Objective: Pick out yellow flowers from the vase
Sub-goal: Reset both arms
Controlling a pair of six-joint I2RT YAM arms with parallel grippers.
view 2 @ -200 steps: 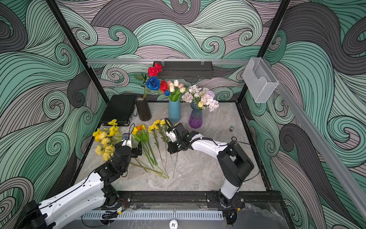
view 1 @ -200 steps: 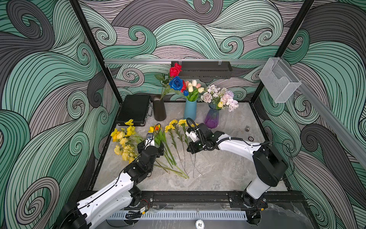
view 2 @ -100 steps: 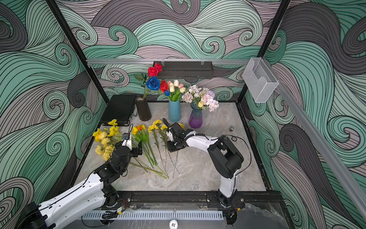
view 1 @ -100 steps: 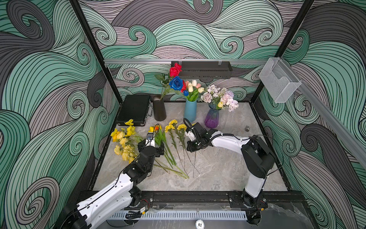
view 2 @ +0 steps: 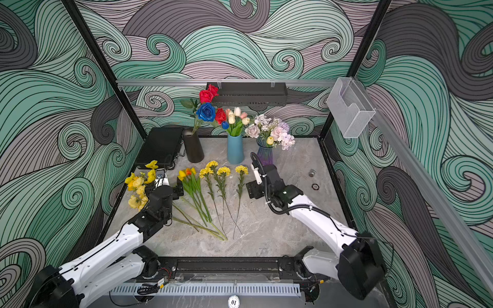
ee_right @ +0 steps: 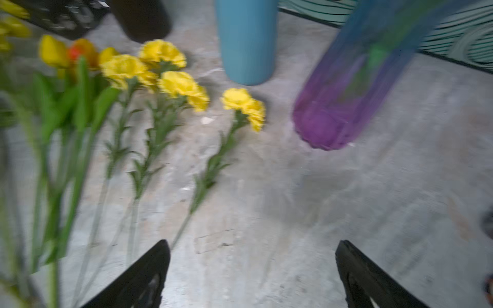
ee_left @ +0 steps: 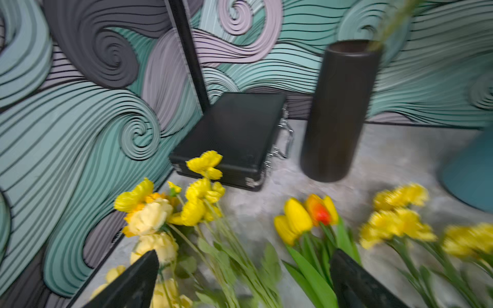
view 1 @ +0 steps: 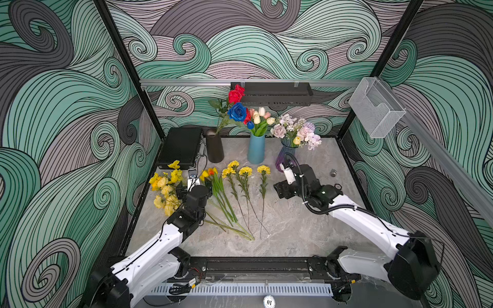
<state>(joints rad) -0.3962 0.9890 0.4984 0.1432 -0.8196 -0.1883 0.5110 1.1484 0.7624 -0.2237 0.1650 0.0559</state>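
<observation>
Yellow flowers lie in a row on the grey table in both top views: a poppy bunch (view 1: pixel 165 186), tulips (view 1: pixel 209 173) and three carnations (view 1: pixel 245 170). The rightmost carnation (ee_right: pixel 244 104) lies just left of my right gripper (view 1: pixel 282 189) (ee_right: pixel 253 244), which is open and empty over bare table. My left gripper (view 1: pixel 197 186) (ee_left: pixel 246 256) is open above the stems between the poppies and the tulips (ee_left: pixel 298 221), holding nothing. At the back stand a black vase (view 1: pixel 214 146), a blue vase (view 1: pixel 256 149) and a purple vase (view 1: pixel 286 157) with one yellow bud (view 1: pixel 296 140) among pink blooms.
A black case (view 1: pixel 181 146) lies at the back left corner. A small metal piece (view 1: pixel 333 173) and a ring (view 1: pixel 338 186) lie on the table at the right. A silver-white mesh holder (view 1: pixel 376 106) hangs on the right rail.
My right gripper has opened, letting go of the rightmost carnation's stem, and has drawn away to the right. The left arm has moved a little to the left and up.
</observation>
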